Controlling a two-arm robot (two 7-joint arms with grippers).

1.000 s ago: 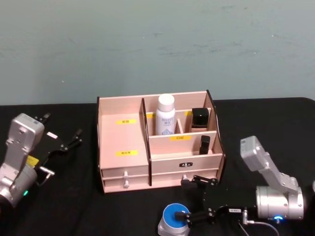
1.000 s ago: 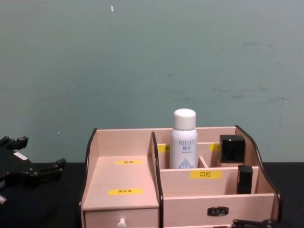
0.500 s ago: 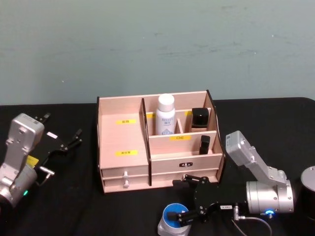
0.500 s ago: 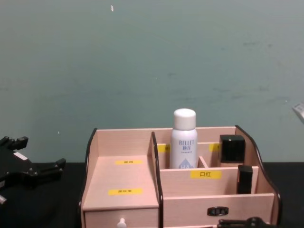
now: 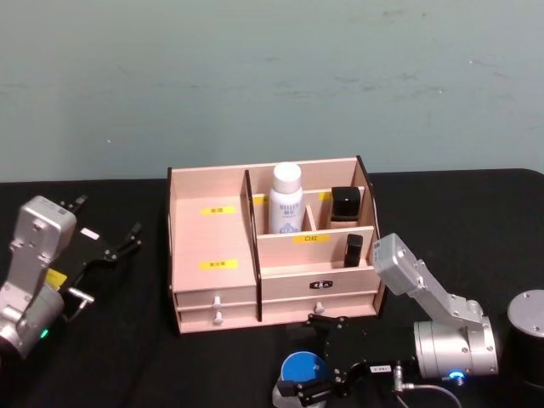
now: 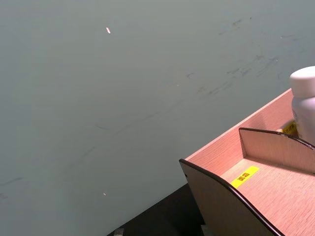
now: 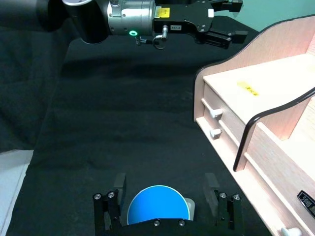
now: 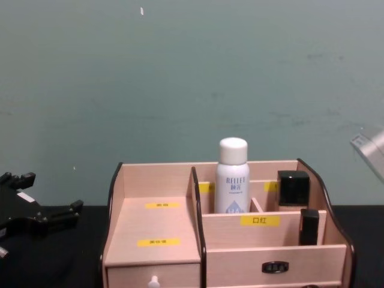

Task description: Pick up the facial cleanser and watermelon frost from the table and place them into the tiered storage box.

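A blue-topped, pale-bodied container (image 5: 303, 369) stands on the black table in front of the tiered storage box (image 5: 212, 246); I cannot tell whether it is the facial cleanser or the watermelon frost. My right gripper (image 5: 304, 357) is open and straddles it, one finger on each side of the blue top (image 7: 157, 206), in the right wrist view too. A white bottle (image 5: 286, 200) stands upright in a rear compartment of the box (image 8: 153, 228). My left gripper (image 5: 106, 221) is parked open at the far left, well away from the box.
Two black cosmetic items (image 5: 345, 202) (image 5: 354, 249) stand in the box's right-hand compartments. A dark cylinder (image 5: 529, 327) at the table's right edge is part of my right arm. Drawers with knobs (image 7: 212, 123) face the front. Black cloth covers the table between my left arm and the box.
My right arm has swung in toward the box, and its gripper has shifted left and forward until its fingers straddle the blue-topped container. The left arm has stayed still.
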